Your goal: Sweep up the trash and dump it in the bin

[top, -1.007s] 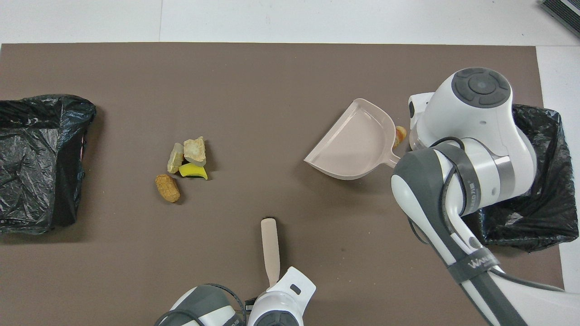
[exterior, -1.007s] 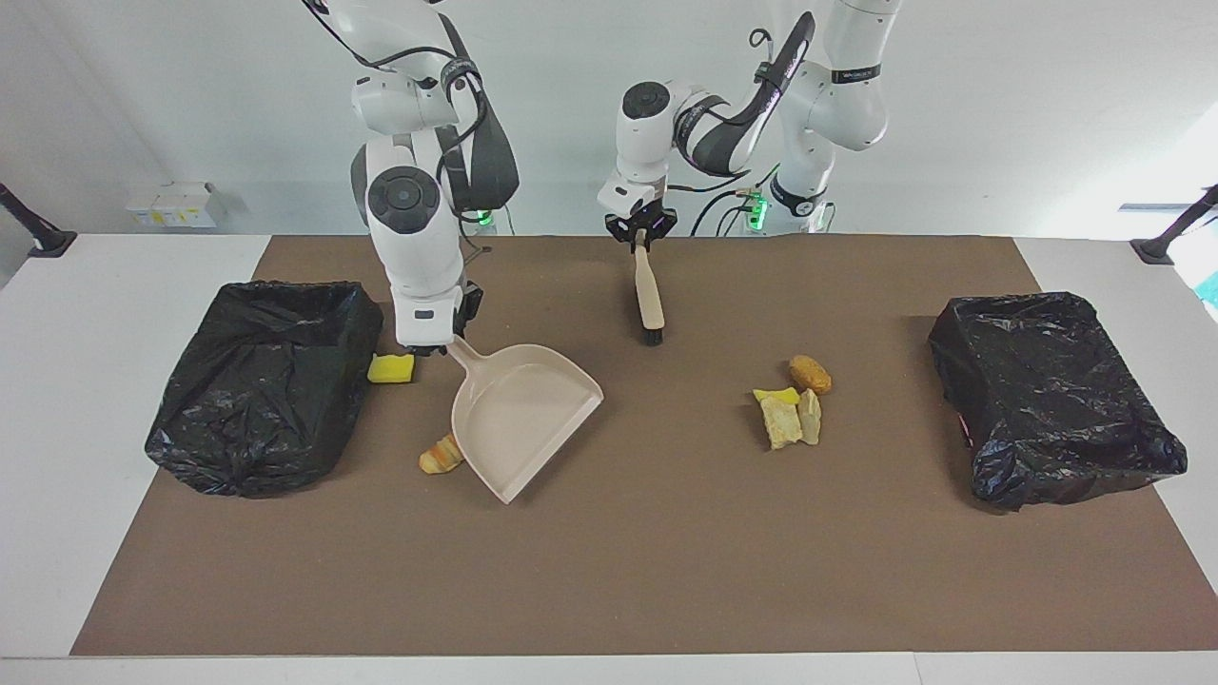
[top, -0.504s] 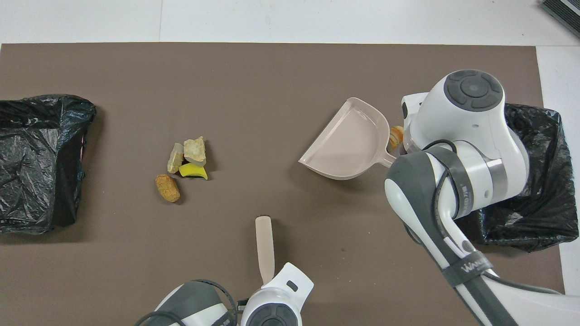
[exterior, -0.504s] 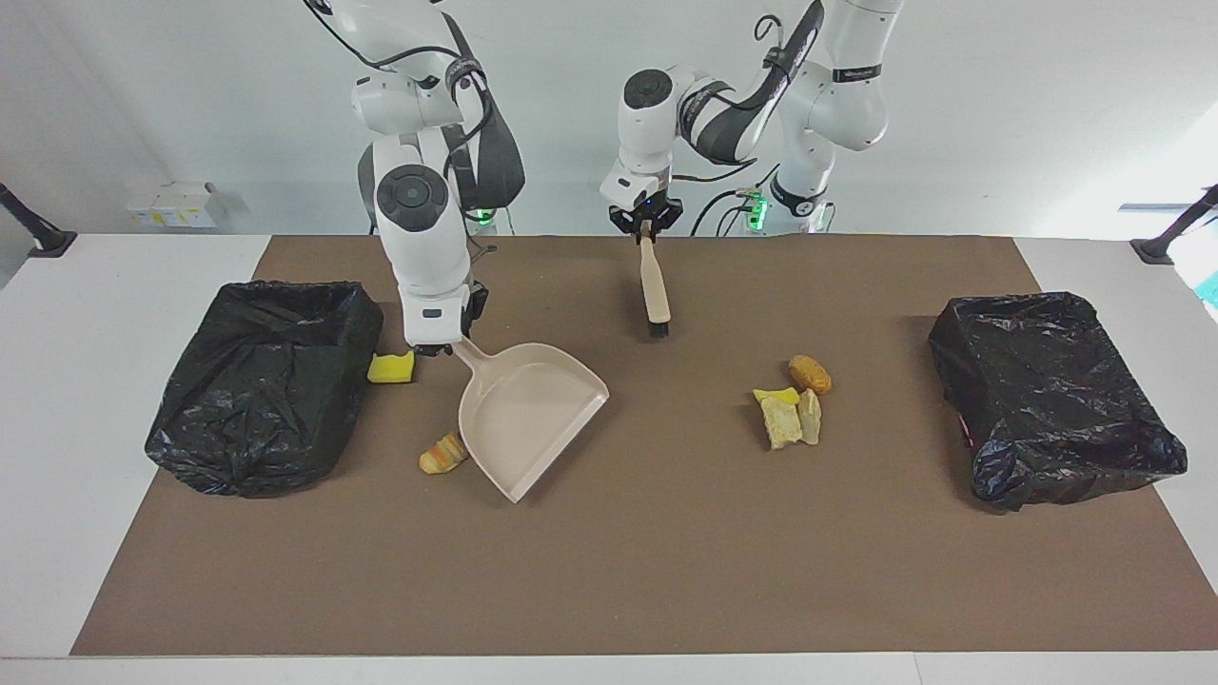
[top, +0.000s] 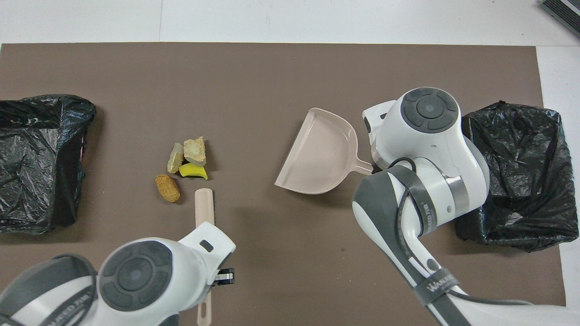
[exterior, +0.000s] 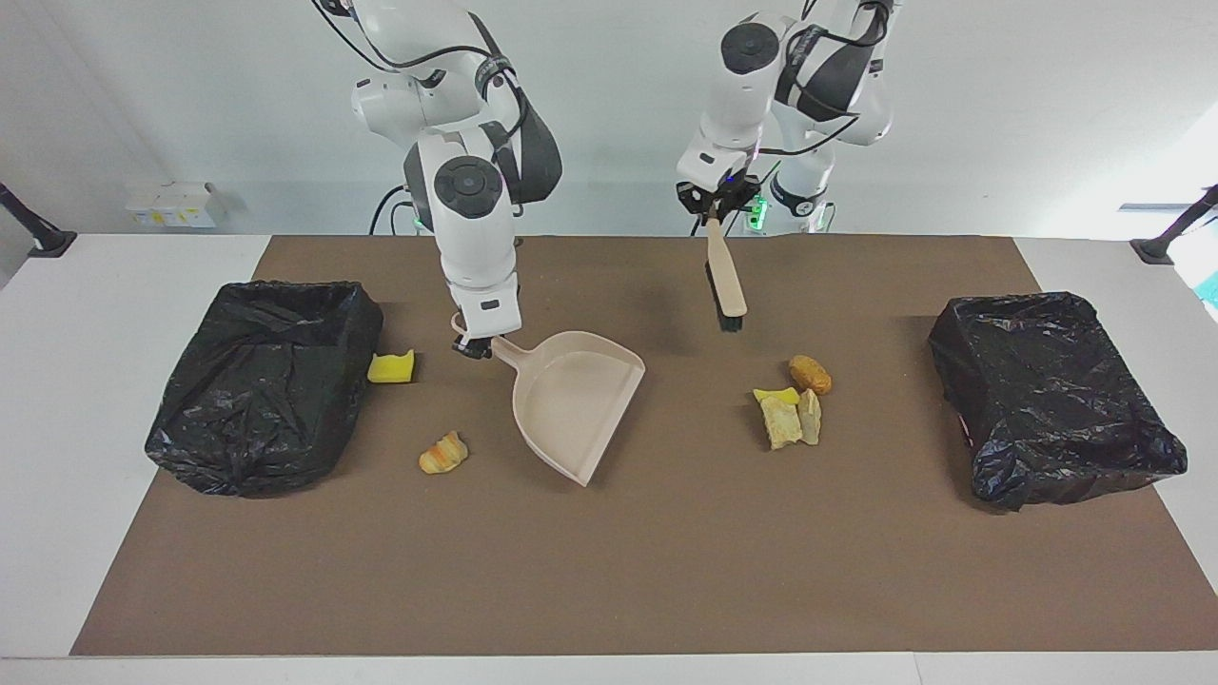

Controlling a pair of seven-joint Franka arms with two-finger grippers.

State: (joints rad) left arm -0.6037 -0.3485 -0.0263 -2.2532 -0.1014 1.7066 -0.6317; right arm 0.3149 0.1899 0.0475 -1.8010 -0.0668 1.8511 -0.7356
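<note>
My right gripper (exterior: 479,347) is shut on the handle of the beige dustpan (exterior: 576,400) (top: 317,158), which it holds low over the mat's middle. My left gripper (exterior: 712,205) is shut on the beige brush (exterior: 725,281) (top: 204,208). The brush hangs bristles down over the mat, close to a cluster of trash (exterior: 790,411) (top: 190,156) with a brown piece (exterior: 810,374) (top: 167,188) beside it. A yellow sponge chunk (exterior: 391,366) lies against the bin (exterior: 262,381) at the right arm's end. An orange bread piece (exterior: 443,454) lies on the mat near that bin. My right arm hides both in the overhead view.
A second black-bagged bin (exterior: 1051,395) (top: 41,158) stands at the left arm's end of the brown mat (exterior: 666,571). The first bin (top: 521,172) shows partly under my right arm in the overhead view.
Both arms have moved toward the left arm's end. The dustpan has left the orange piece and the yellow chunk. The brush has swung over beside the trash cluster.
</note>
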